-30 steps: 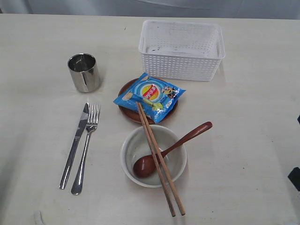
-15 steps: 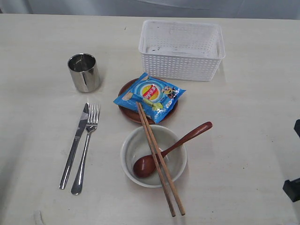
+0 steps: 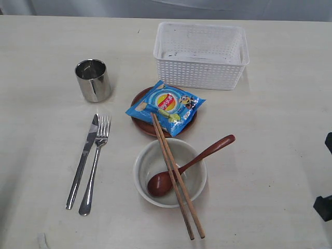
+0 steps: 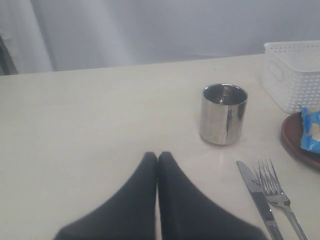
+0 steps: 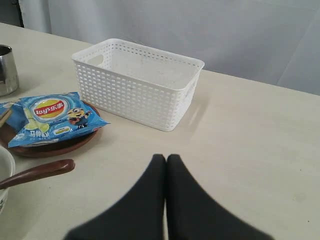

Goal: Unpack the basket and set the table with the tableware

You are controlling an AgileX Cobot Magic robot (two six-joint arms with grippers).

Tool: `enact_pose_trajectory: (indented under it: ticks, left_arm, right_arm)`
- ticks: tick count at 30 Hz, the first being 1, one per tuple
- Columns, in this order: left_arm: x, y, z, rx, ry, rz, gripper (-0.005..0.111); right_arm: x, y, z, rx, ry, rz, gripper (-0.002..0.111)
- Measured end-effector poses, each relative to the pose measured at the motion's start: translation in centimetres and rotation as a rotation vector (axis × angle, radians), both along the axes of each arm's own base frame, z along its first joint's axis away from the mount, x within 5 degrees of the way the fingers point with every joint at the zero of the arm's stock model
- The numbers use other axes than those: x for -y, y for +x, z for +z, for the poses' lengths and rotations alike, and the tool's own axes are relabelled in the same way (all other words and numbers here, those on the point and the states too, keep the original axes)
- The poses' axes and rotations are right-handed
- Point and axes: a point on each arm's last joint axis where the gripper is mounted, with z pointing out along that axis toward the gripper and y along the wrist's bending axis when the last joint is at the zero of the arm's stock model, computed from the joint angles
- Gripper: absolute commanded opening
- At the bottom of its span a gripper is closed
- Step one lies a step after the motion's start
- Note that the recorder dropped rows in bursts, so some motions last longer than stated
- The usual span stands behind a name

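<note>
The white basket (image 3: 200, 54) stands empty at the back of the table (image 3: 270, 135). A steel cup (image 3: 93, 80) is at the left, with a knife (image 3: 82, 161) and fork (image 3: 95, 164) side by side in front of it. A reddish-brown plate (image 3: 140, 120) holds a blue chip bag (image 3: 166, 106). The white bowl (image 3: 169, 173) holds a wooden spoon (image 3: 187, 166), and chopsticks (image 3: 176, 174) lie across it. My left gripper (image 4: 157, 156) is shut and empty, short of the cup (image 4: 224, 113). My right gripper (image 5: 166, 158) is shut and empty, facing the basket (image 5: 137, 81).
A dark part of the right arm (image 3: 324, 205) shows at the right edge of the exterior view. A grey curtain hangs behind the table's far edge.
The dark part of the right arm at the right edge has shifted a little into view. Nothing on the table has moved.
</note>
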Motion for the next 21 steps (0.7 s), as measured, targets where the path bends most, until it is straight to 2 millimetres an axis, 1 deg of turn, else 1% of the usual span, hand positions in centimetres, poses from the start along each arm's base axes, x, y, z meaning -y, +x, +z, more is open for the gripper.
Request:
enact_pose_trajectory:
  ticks: [4, 12, 21]
  left_arm:
    - [0.0, 0.0, 0.0, 0.0, 0.0, 0.0, 0.0]
    - [0.0, 0.0, 0.0, 0.0, 0.0, 0.0, 0.0]
    - [0.0, 0.0, 0.0, 0.0, 0.0, 0.0, 0.0]
  right_arm:
    - [0.07, 0.02, 0.0, 0.0, 0.0, -0.014, 0.0]
    - [0.83, 0.17, -0.01, -0.001, 0.0, -0.156, 0.0]
    - [0.92, 0.18, -0.01, -0.001, 0.0, -0.174, 0.0]
